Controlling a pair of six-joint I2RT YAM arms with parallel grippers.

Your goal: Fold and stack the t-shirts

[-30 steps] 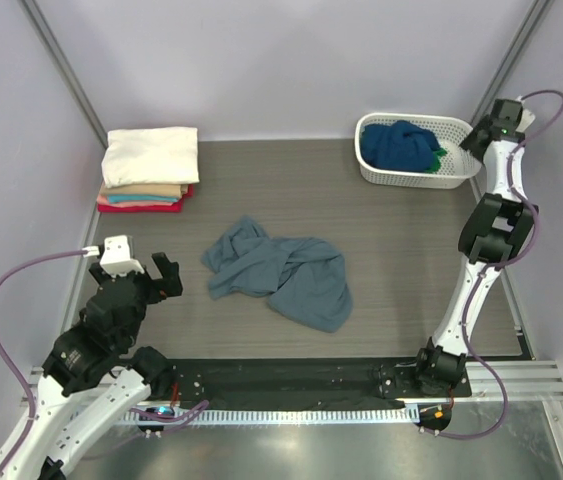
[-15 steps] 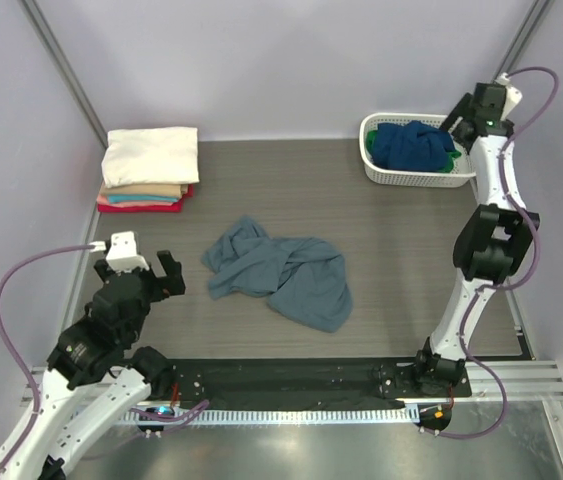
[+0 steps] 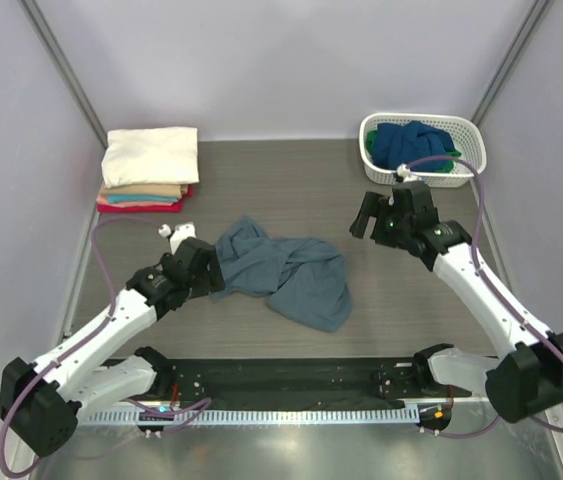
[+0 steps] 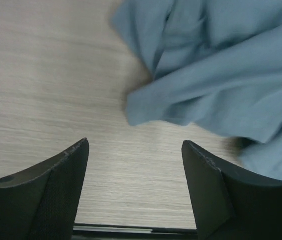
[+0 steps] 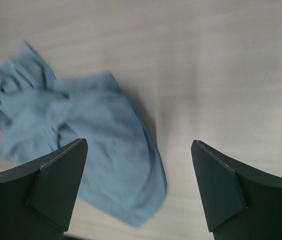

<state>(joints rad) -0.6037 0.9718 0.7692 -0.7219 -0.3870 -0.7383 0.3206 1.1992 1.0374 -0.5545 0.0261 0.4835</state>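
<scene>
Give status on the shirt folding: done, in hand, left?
Done: a folded stack sits far left, cream on top. In hand: nothing gripped. The grey-blue shirt lies crumpled mid-table, left jaws open at its left edge, right jaws open above the table to its right. Left: fold and stack it, then the dark blue shirt and something green in the basket.

Mid-table: crumpled grey-blue t-shirt [image 3: 286,275], the only low obstacle. At its 9 o'clock edge sits the left gripper [image 3: 213,278]. The right gripper [image 3: 369,218] hangs over bare table [image 3: 291,180] at 2 o'clock. The folded stack [image 3: 148,170] blocks 10 o'clock and the basket [image 3: 366,140] blocks 1 o'clock, with a bare lane between them at 12.
</scene>
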